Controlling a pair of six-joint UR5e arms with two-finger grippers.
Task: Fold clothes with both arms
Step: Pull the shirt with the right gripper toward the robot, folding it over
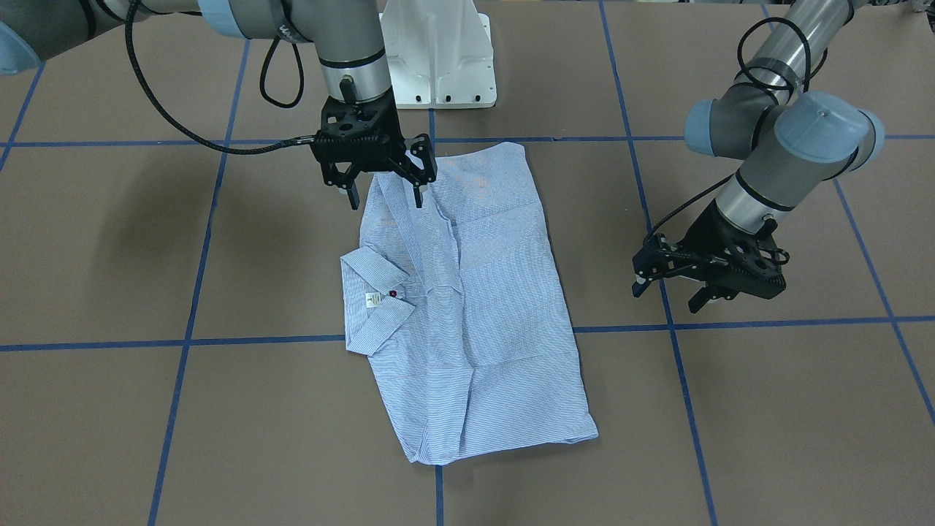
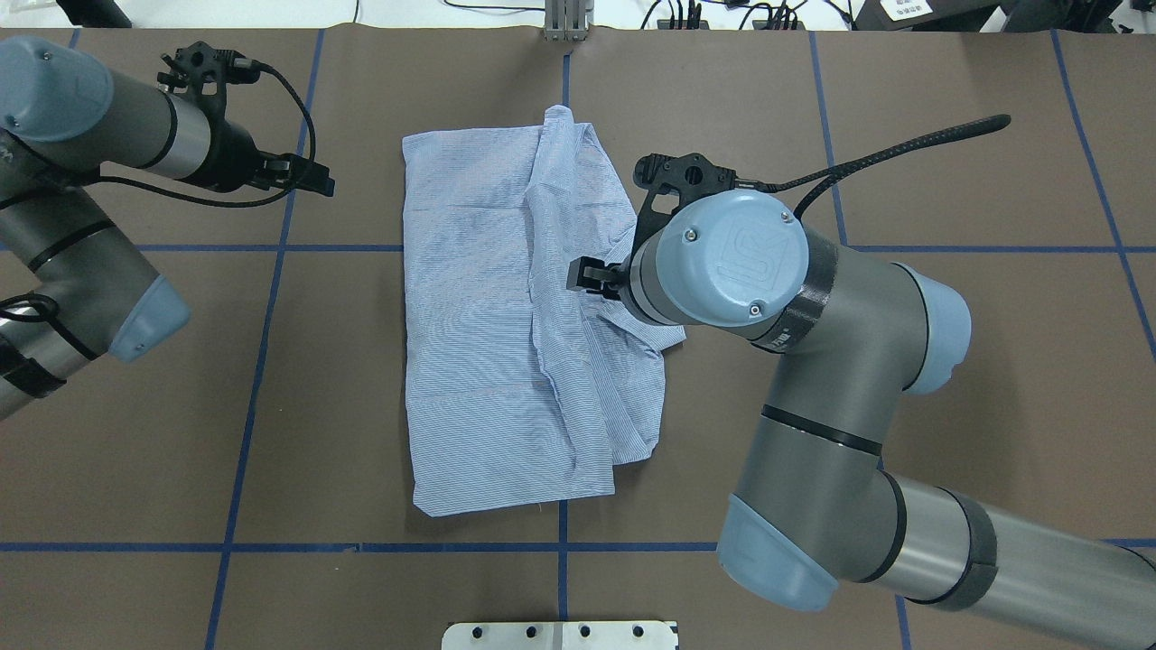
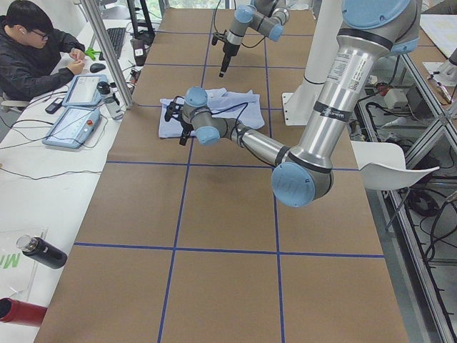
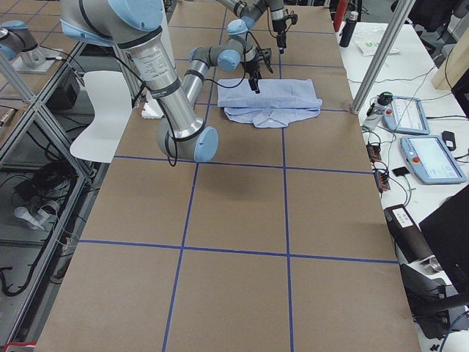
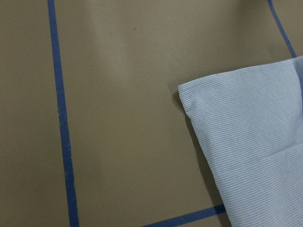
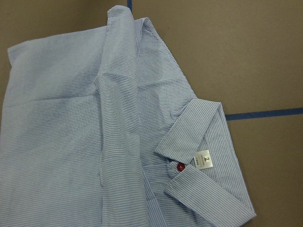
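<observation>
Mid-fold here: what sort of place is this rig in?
Probably a robotics lab workcell: brown table taped in a blue grid, teach pendants on a side bench, a person seated beside them.

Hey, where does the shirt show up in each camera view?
Front-facing: shirt in the middle.
Overhead: middle, slightly left.
Left side: far, top middle.
Right side: far, top middle.
Left wrist: one corner, lower right.
Right wrist: fills the left and bottom.
Shared landmark: the blue tape line passing under the shirt.
</observation>
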